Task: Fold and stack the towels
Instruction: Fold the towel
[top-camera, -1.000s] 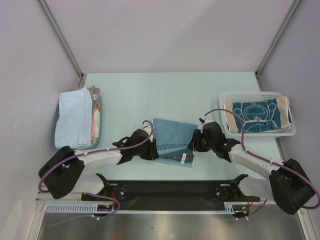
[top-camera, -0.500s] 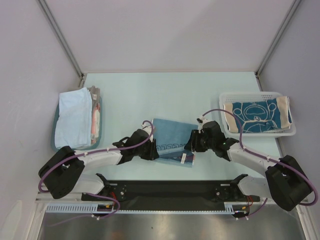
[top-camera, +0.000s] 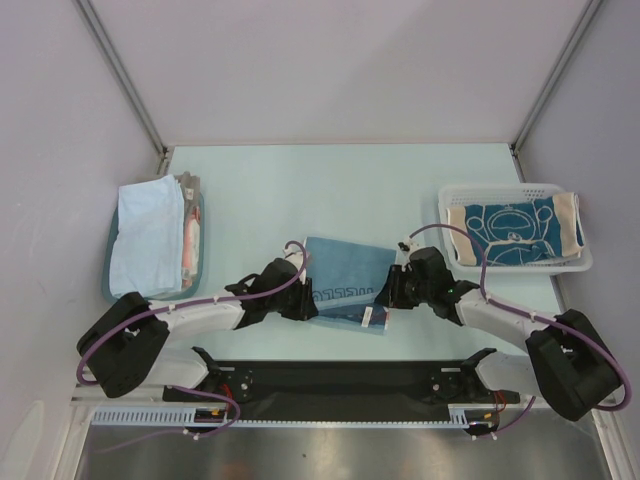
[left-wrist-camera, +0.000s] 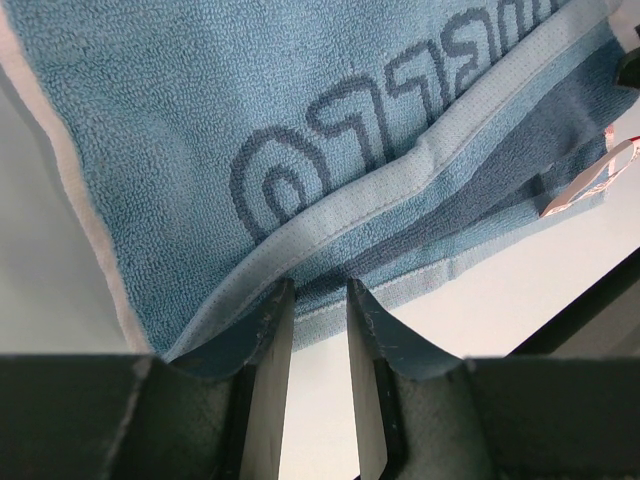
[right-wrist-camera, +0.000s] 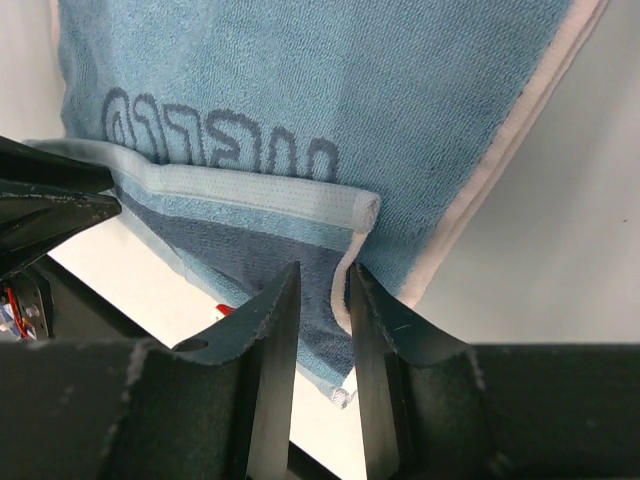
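Top external view: a blue key-pattern towel (top-camera: 345, 268) lies folded on the pale table (top-camera: 300, 180), with its patterned band and a small white label (top-camera: 367, 316) along the edge nearest the arm bases. The left gripper (top-camera: 306, 300) meets the towel at its near left corner, and the right gripper (top-camera: 386, 293) meets it at the near right edge.

Left wrist view: the left gripper (left-wrist-camera: 318, 290) has its fingers drawn narrow, a slim gap between them. Their tips sit at the light hem band of the blue key-pattern towel (left-wrist-camera: 250, 90), where the top layer buckles over a darker layer beneath. Whether cloth is pinched there cannot be told. The label (left-wrist-camera: 590, 185) juts from the towel's near right corner.

Right wrist view: the right gripper (right-wrist-camera: 325, 272) also shows a narrow gap. Its tips straddle the white side edge of the towel (right-wrist-camera: 350, 70), just below the rolled end of the hem – again, a grip cannot be confirmed.

Well to the left of the key-pattern towel, a shallow teal tray (top-camera: 108, 288) holds a folded light blue towel (top-camera: 148, 235). A pinkish cloth (top-camera: 190, 240) is tucked along the side of that towel nearer the key-pattern towel. Well to the right of the key-pattern towel, a white mesh basket (top-camera: 500, 188) carries a dark teal towel with a white line drawing (top-camera: 515, 232) – its tan right end reaches over the basket's rim
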